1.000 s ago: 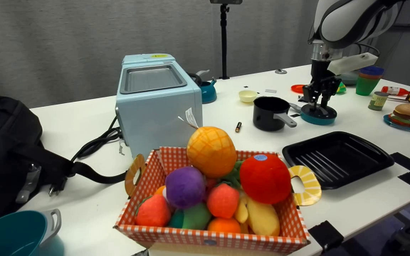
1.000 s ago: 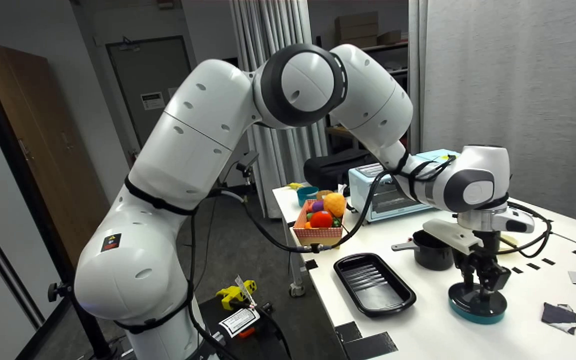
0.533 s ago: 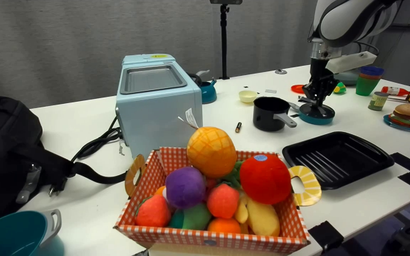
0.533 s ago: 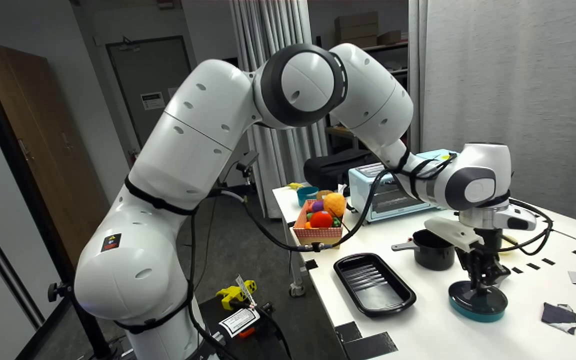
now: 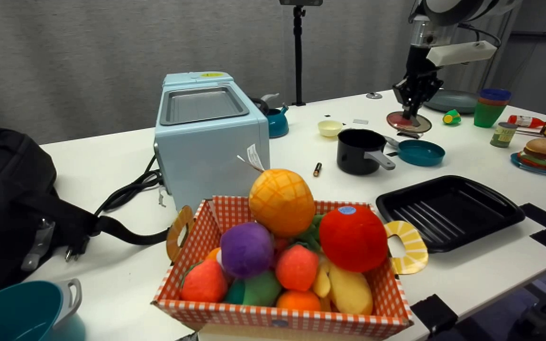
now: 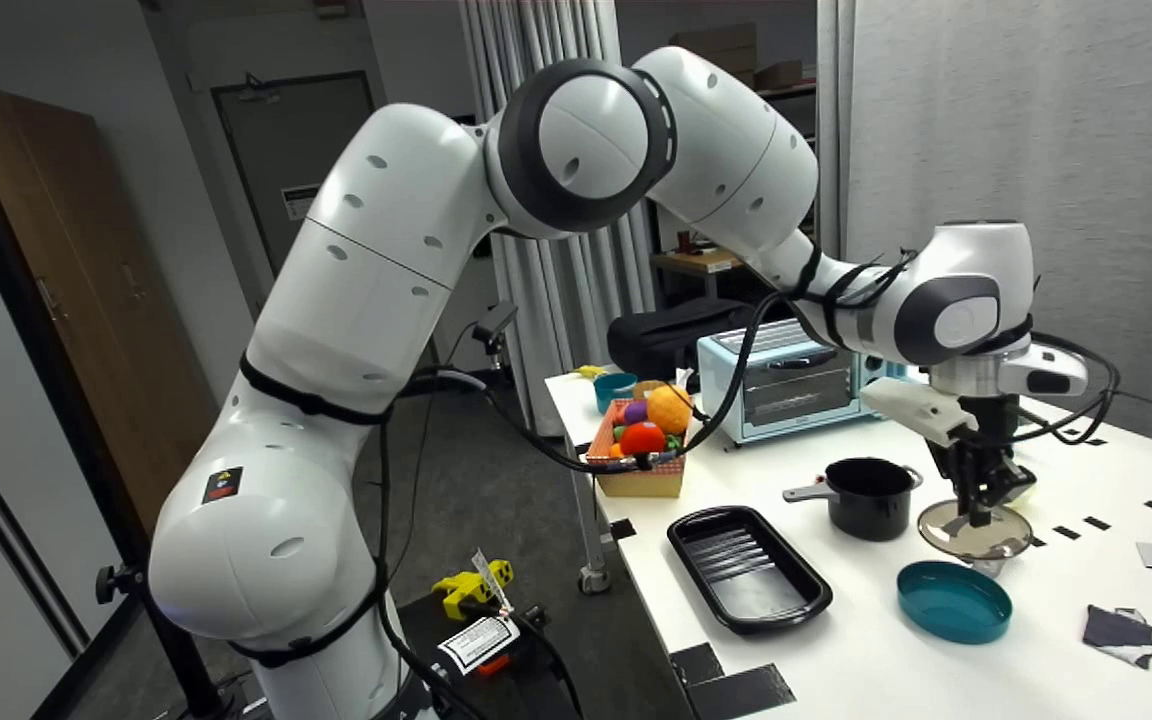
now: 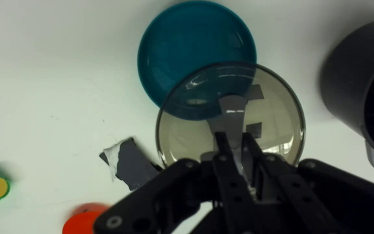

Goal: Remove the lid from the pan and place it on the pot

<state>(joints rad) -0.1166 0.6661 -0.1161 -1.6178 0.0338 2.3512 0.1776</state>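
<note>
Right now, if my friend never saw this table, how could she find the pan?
In an exterior view, find the large black tray. Behind it, beside the pot, sits the pan. It's round, shallow and blue-green; the pot is deep and black.

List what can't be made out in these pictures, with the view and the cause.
What the black fingers grip on the smoky transparent round lid: wrist view, covered by the fingers.
Right part of the round black pot: wrist view, cut off by the right edge.
Print on the green cylindrical can: an exterior view, too small.
Floor of the red checked rectangular basket: both exterior views, buried under plush fruit.
</note>
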